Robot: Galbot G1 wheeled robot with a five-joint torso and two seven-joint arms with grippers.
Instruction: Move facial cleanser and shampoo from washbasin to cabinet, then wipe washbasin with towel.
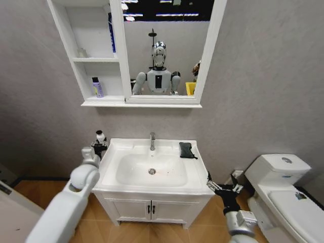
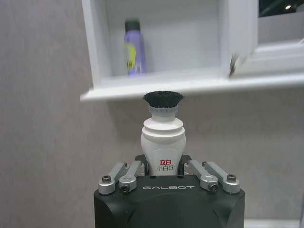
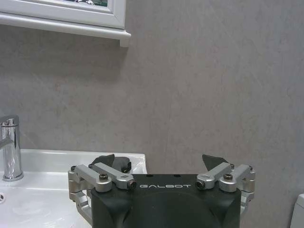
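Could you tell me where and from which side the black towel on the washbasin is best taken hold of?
Probably a top-down pinch on the raised middle fold of the towel. It lies crumpled and flat on the back right corner of the washbasin, so no edge offers a side grip. The open right gripper, waiting by the basin's front right corner, is nearer; the left gripper holds the white bottle.

Black towel point(image 1: 187, 150) lies on the washbasin point(image 1: 195, 177) rim.
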